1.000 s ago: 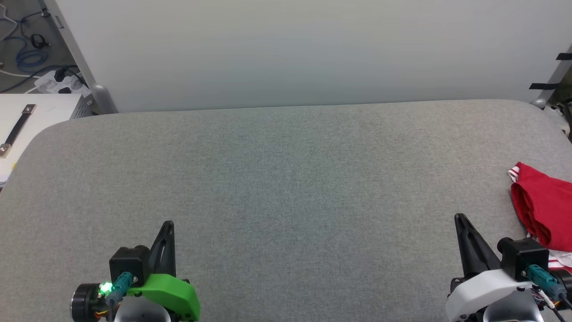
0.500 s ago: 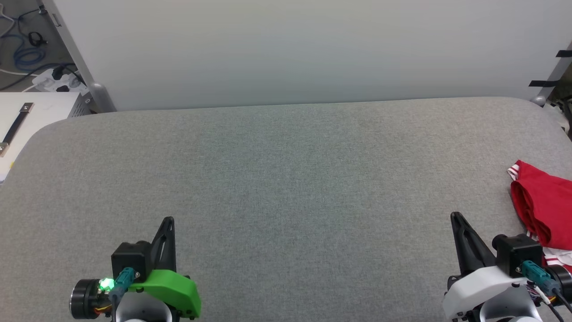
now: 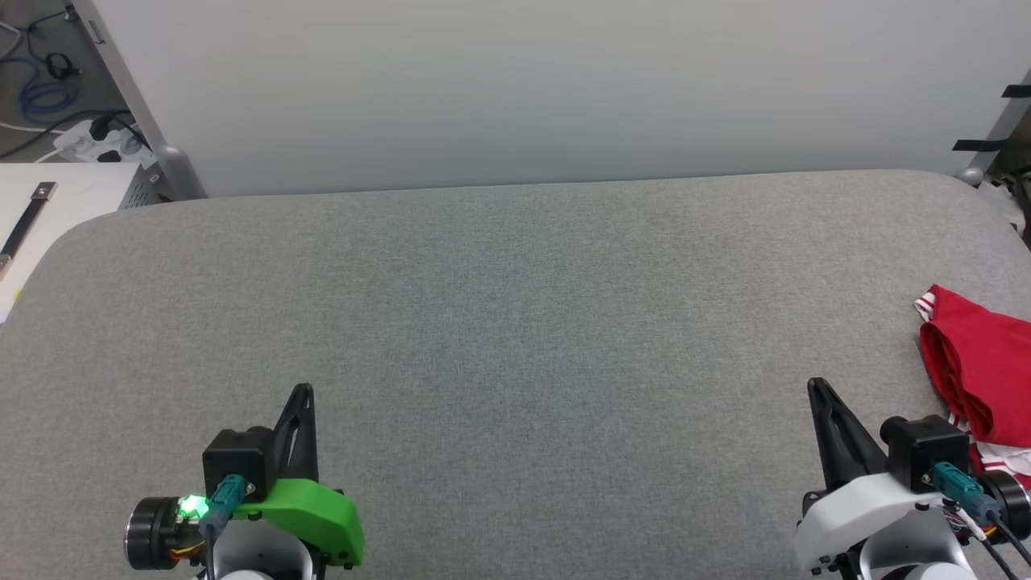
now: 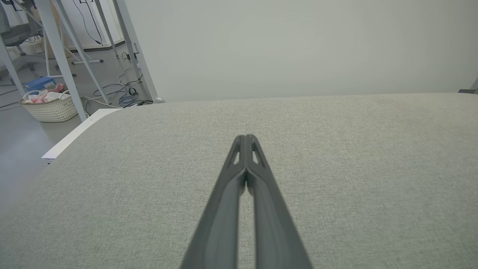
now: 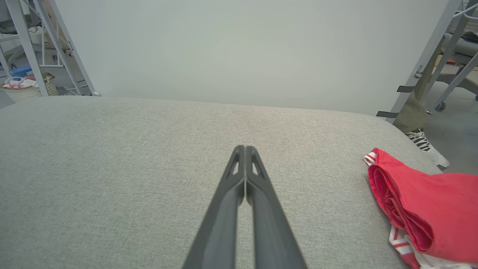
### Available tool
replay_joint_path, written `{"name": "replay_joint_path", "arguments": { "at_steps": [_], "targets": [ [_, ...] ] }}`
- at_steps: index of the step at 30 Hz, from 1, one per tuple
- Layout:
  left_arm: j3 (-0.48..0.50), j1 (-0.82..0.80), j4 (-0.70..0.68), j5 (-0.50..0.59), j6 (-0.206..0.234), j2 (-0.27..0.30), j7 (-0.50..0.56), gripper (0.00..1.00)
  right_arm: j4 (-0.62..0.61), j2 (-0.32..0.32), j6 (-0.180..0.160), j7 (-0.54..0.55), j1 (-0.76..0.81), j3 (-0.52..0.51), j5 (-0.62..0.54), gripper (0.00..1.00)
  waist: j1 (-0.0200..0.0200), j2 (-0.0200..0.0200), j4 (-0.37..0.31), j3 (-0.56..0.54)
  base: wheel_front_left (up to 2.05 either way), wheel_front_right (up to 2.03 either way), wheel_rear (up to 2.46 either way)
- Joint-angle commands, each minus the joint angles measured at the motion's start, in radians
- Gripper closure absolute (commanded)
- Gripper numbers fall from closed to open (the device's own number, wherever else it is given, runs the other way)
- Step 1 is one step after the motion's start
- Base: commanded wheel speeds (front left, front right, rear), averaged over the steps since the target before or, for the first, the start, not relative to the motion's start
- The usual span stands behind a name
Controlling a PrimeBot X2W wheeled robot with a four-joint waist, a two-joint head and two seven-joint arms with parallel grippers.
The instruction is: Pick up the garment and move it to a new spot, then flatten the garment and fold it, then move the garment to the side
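Can see only part of the garment (image 3: 979,374): cut off by the right edge of the head view and by the lower right corner of the right wrist view. Makes out red cloth rolled into soft folds, red-and-white striped trim at the far corner, and white with more stripes tucked under the near end; cannot tell which face is up. Finds it lying at the far right of the counter (image 3: 515,322), near the rounded right edge, just beside the right claw (image 3: 815,383) yet apart from it. Sees that claw closed, both dark fingers pressed to a single point, holding nothing; it is held above the counter. Sees the left claw (image 3: 302,390) likewise closed and empty at the lower left, well apart from the garment, with a green housing and a lit green lamp (image 3: 192,507) behind it. Loses both forearms past the bottom edge of the head view.

Shows a counter covered in grey woven fabric, rounded at the corners, backed by a plain pale panel (image 3: 523,89). Beyond the left corner, takes in a white cabinet (image 3: 80,189) with a dark strap handle, a white power strip (image 3: 101,133) and blue cables on the floor, slanted metal legs (image 4: 130,48), and a wicker basket (image 4: 48,108) of unclear contents. Off the right side, catches a grey post (image 5: 424,59) with black tape and a striped shoe (image 5: 425,144) on the floor
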Motion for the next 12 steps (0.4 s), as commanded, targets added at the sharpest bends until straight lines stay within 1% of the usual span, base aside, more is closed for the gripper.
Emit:
{"name": "replay_joint_path", "arguments": {
  "at_steps": [1, 12],
  "targets": [
    [0.004, -0.022, -0.009, 0.017, -0.007, -0.010, 0.005, 1.00, 0.007, 0.002, -0.001, -0.006, -0.023, 0.001, -0.008, 1.00, 0.0000, 0.0000, 0.000, 0.001, 0.00, 0.00, 0.00],
    [0.016, -0.025, -0.030, 0.045, -0.009, -0.025, 0.027, 1.00, 0.026, 0.002, -0.001, -0.007, -0.037, 0.004, -0.018, 1.00, 0.0000, 0.0000, -0.003, 0.006, 0.00, 0.00, 0.00]
  ]
}}
